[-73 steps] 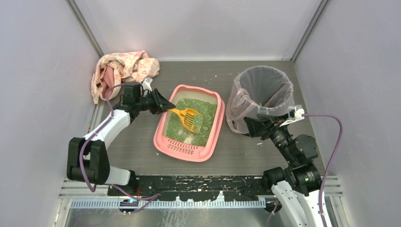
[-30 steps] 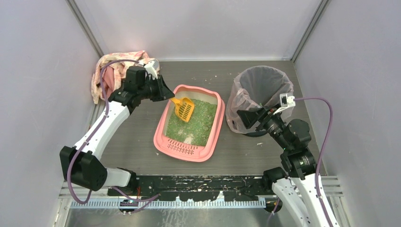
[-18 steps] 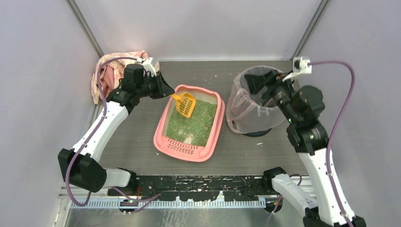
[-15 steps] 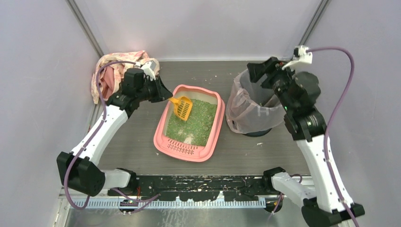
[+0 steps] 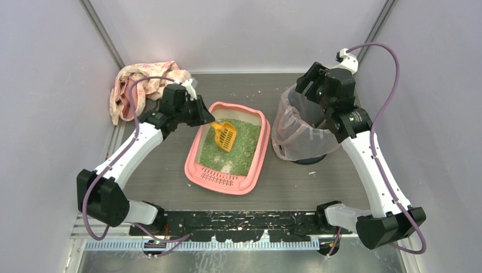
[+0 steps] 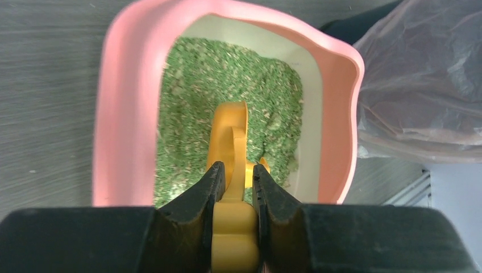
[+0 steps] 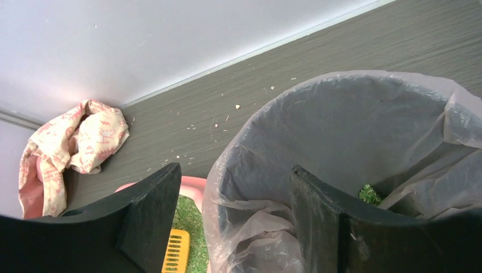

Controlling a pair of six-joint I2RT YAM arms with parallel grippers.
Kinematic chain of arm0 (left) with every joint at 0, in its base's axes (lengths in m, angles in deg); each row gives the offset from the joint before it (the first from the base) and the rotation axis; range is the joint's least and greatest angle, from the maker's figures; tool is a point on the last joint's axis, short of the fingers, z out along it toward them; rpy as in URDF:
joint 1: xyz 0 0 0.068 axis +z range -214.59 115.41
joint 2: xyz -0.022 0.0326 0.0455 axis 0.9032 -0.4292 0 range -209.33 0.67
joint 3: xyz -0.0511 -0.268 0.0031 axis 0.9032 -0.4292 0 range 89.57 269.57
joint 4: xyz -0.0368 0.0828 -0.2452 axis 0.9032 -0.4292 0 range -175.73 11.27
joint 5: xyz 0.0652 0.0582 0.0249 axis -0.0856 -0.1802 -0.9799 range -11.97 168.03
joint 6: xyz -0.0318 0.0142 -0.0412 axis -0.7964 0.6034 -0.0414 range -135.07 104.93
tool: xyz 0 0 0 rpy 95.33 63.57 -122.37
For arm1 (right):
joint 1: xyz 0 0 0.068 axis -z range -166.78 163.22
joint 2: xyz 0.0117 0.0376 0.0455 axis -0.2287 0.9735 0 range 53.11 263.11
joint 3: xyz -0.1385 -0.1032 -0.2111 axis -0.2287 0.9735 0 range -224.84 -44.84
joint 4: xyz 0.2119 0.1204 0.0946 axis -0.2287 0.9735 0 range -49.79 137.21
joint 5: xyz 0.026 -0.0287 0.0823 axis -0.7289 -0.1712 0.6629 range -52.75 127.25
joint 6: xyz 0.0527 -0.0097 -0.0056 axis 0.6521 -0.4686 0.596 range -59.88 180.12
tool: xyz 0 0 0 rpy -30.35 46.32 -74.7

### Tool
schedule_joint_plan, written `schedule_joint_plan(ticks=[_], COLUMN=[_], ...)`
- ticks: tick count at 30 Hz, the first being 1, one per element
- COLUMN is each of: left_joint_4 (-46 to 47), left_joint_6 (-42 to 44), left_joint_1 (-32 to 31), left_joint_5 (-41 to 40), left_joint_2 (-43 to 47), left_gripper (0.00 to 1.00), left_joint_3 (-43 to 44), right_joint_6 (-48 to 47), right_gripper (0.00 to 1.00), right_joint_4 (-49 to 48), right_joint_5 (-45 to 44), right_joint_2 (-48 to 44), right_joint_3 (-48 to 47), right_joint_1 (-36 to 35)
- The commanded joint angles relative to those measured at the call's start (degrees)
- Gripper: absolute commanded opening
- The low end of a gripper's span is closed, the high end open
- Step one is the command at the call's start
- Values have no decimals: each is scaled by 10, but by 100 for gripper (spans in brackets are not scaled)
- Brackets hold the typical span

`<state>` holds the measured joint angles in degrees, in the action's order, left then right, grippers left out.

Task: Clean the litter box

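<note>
The pink litter box (image 5: pixel 195 166) lies mid-table with green granules (image 5: pixel 241 151) inside and its grate lip at the near end. My left gripper (image 5: pixel 203 119) is shut on the handle of a yellow slotted scoop (image 5: pixel 225 137), whose head rests over the granules at the far end. In the left wrist view the jaws (image 6: pixel 237 170) clamp the scoop handle (image 6: pixel 230 133) above the litter box (image 6: pixel 122 114). My right gripper (image 5: pixel 310 85) is open and empty above the far rim of the bag-lined bin (image 5: pixel 295 133). In the right wrist view its fingers (image 7: pixel 235 169) straddle the bin's rim (image 7: pixel 341 131).
A crumpled pink patterned cloth (image 5: pixel 142 84) lies at the back left corner and also shows in the right wrist view (image 7: pixel 68 142). Some green granules (image 7: pixel 369 194) sit in the bin. Crumbs dot the table (image 5: pixel 250 91). Walls close in on three sides.
My right arm has swung up from the bin's near side to above its far rim. My left gripper lifted the scoop and kept it over the granules.
</note>
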<state>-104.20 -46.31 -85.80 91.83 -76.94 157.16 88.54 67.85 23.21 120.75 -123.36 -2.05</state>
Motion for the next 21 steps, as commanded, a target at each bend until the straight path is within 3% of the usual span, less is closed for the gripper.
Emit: schedule_joint_plan(ticks=[1, 10, 14, 21], left_joint_4=[59, 134, 129, 88], left_joint_6=[-36, -133, -126, -106], left_joint_1=[-34, -62, -70, -72], left_joint_5=[32, 63, 23, 4], left_joint_2=[-23, -24, 4, 16], left_gripper=[0, 0, 0, 0], left_joint_3=[15, -75, -116, -103], right_joint_6=[1, -18, -24, -4], right_gripper=[74, 74, 74, 74], right_joint_4=[-21, -1, 7, 4], right_joint_5=[-23, -24, -20, 3], right_joint_2=[-28, -50, -58, -59], right_joint_3=[-17, -17, -16, -6], right_joint_1=[0, 4, 5, 7])
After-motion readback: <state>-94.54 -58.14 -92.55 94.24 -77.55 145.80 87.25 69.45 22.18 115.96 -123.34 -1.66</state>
